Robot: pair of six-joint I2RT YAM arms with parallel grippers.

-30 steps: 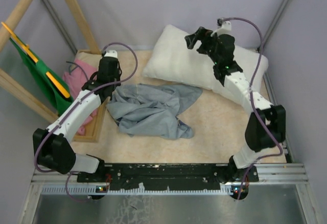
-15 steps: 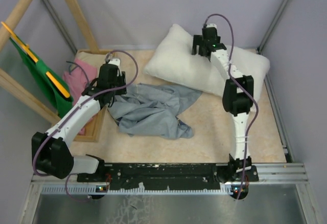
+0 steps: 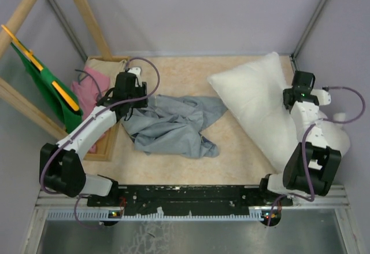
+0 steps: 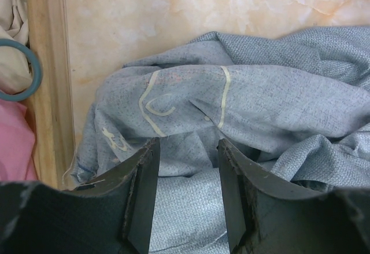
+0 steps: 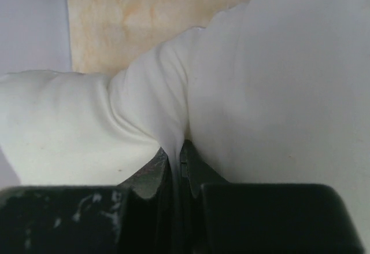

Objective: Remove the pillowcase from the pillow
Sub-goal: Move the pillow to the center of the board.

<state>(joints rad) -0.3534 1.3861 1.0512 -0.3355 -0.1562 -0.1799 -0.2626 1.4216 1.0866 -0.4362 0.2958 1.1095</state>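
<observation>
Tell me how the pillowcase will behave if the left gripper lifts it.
Likely floppy: the pillowcase lies crumpled in loose folds, so it should drape and trail from any pinch. Probably light, being thin empty cloth off the pillow. The coarse weave under the open left gripper looks grippable, not slippery.

No lettering can be read anywhere. The pillowcase [image 4: 260, 103] carries pale yellow marks just ahead of the left gripper [image 4: 188, 144], possibly script, too faint to make out.
</observation>
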